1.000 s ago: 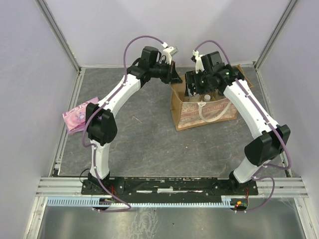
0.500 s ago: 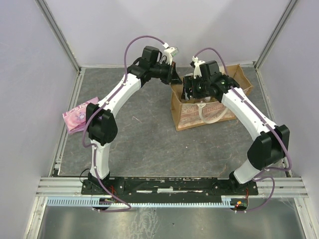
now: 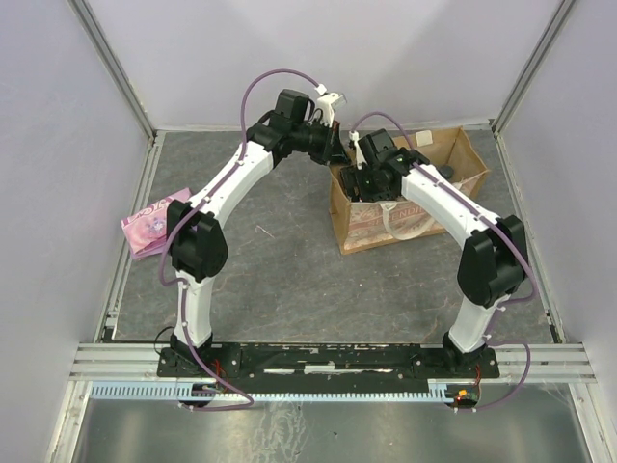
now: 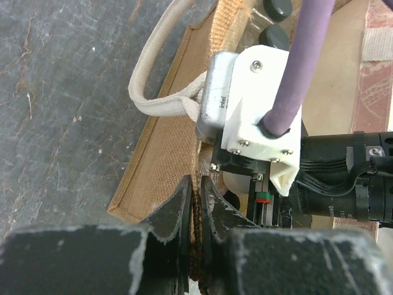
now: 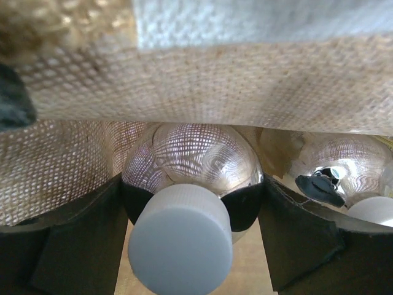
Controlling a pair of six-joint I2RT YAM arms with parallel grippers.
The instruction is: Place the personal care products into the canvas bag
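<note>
The canvas bag [image 3: 359, 224] stood upright at the far right of the table [image 3: 280, 280], close to the far and right walls. Grey tabletop lay open on its near and left sides. The left gripper [image 4: 195, 206] was pressed together on the bag's left rim, pinching the woven edge between its fingers. A white loop handle [image 4: 156, 86] drooped outside the rim beside the pinch.

The right gripper [image 5: 193, 184] was down inside the bag mouth. Its fingers were set against both sides of a silvery round bottle [image 5: 190, 150] with a white cap [image 5: 179, 233], holding it. The bag's woven wall [image 5: 258, 80] lay close ahead of that bottle, leaving little room. A second silvery bottle [image 5: 328, 157] sat just beside it; whether the two touched I could not tell. Two dark caps [image 4: 277, 8] showed deeper in the bag.

The right arm's white camera mount [image 4: 252, 92] crowded the rim just beside the left fingers. A flat pink packet [image 3: 152, 224] lay well apart at the table's left edge.
</note>
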